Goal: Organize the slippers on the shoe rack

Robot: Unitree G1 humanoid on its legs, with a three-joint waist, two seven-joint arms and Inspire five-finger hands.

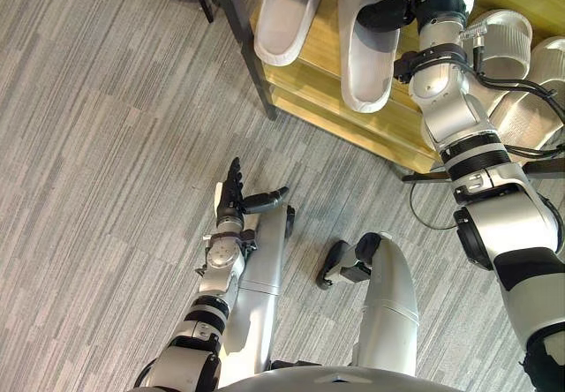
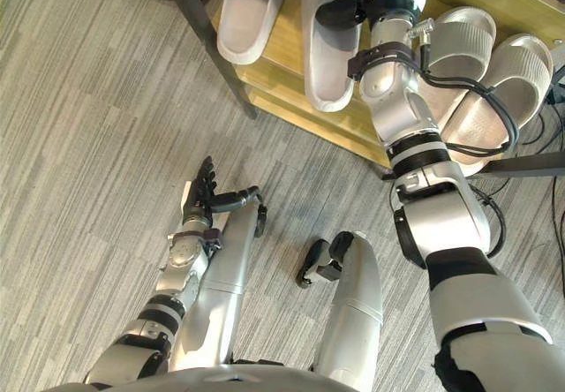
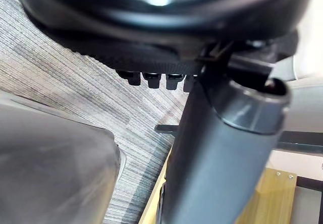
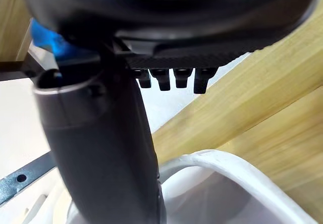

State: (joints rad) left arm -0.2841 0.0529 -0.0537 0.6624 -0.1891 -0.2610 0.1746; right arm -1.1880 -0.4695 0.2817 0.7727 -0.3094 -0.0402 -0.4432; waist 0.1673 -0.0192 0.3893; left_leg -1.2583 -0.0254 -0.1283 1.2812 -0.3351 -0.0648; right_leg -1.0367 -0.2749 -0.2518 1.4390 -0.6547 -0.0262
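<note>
At lower left of centre, the left hand (image 1: pixel 231 199) is hovering over the grey plank floor (image 1: pixel 106 145), fingers straight and pressed together, thumb sticking out sideways. Along the top, the wooden shoe rack (image 1: pixel 322 92) is carrying the left white slipper (image 1: pixel 287 12) and the right white slipper (image 1: pixel 366 65) side by side. The right hand (image 1: pixel 415 5) is laying its thumb on the right white slipper's upper, fingers straight in a row, gripping nothing. Two grey ribbed slippers (image 2: pixel 463 43) are lying at upper right.
</note>
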